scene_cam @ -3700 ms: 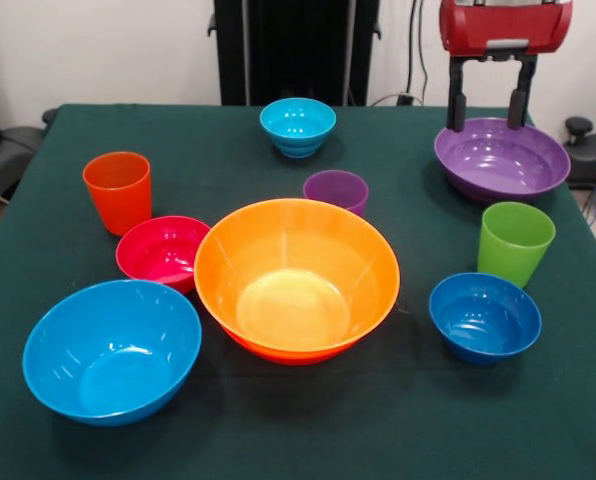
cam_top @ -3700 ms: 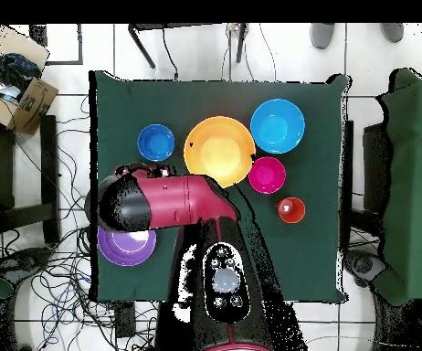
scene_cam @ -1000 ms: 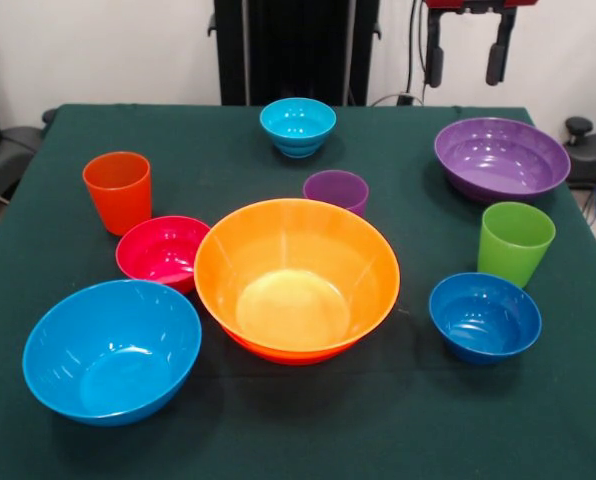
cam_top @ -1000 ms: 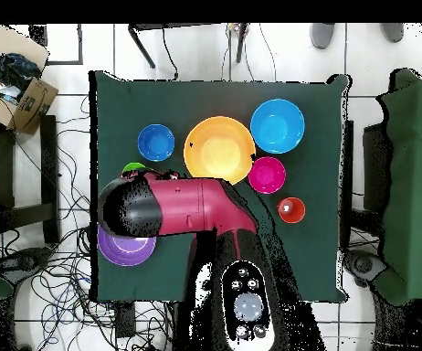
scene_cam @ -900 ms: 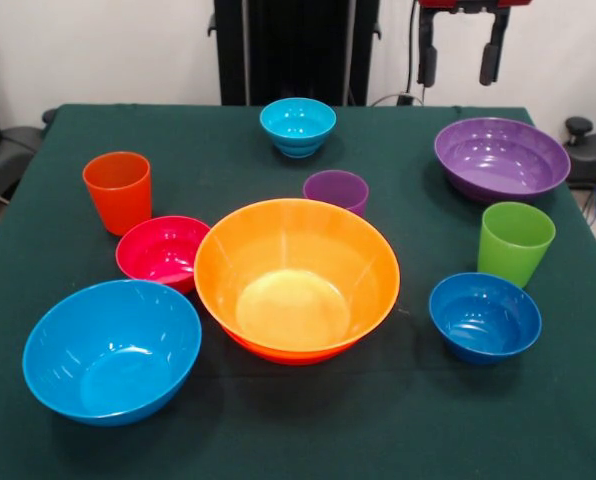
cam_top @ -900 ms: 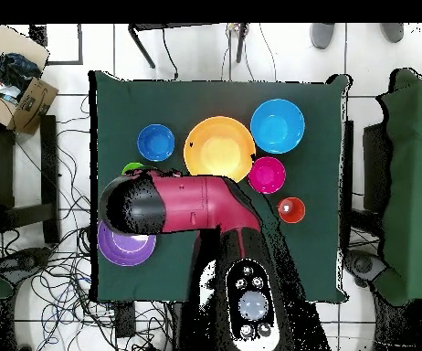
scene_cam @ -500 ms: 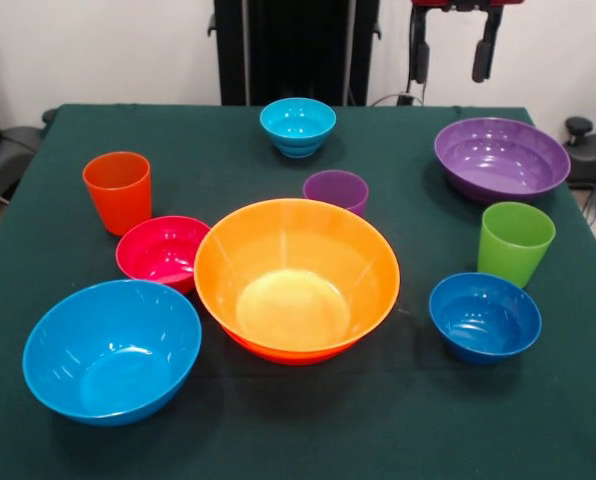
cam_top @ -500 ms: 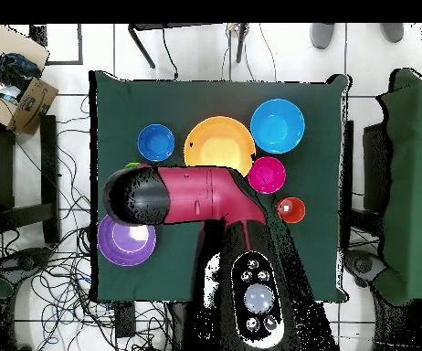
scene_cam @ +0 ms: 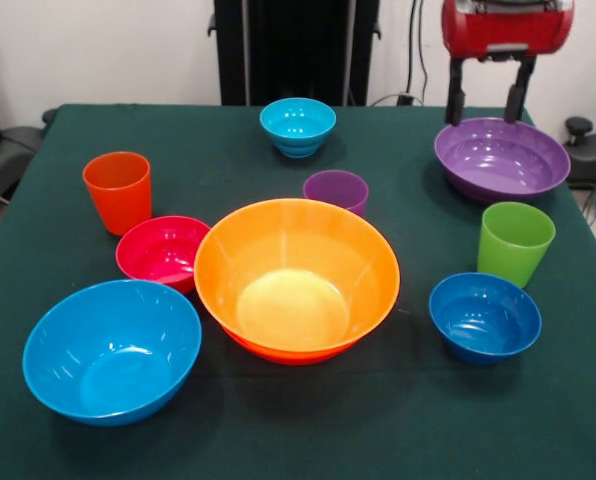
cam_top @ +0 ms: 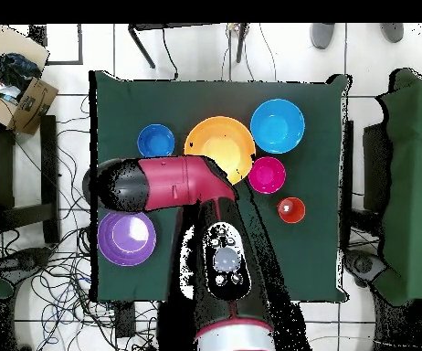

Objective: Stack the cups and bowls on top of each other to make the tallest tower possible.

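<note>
Above the lime green cup, in front of the purple bowl point(scene_cam: 501, 158), the gripper point(scene_cam: 488, 108) hung with its two dark fingers spread apart and nothing between them, their tips high above the table, so the bowl lay behind the hand, farther from the camera. A round bowl has no long axis to line up with, but I judged that a straight drop would bring the fingers down at the green cup, not astride the bowl's wall. No tower stood yet. The yellow-orange bowl point(scene_cam: 297, 277), nested in an orange-red one, sat well apart from the purple bowl toward the table's middle, with the purple cup point(scene_cam: 336, 190) just behind it and the magenta bowl point(scene_cam: 164, 250) touching its side. The lime green cup point(scene_cam: 515, 242) stood just in front of the purple bowl, the dark blue bowl point(scene_cam: 484, 316) beyond that. The sky-blue bowl point(scene_cam: 112, 350), orange cup point(scene_cam: 118, 191) and cyan bowl point(scene_cam: 298, 126) lay farther off. The dark green tablecloth point(scene_cam: 408, 420) was flat; loose cables point(cam_top: 46, 265) littered the tiled floor.
</note>
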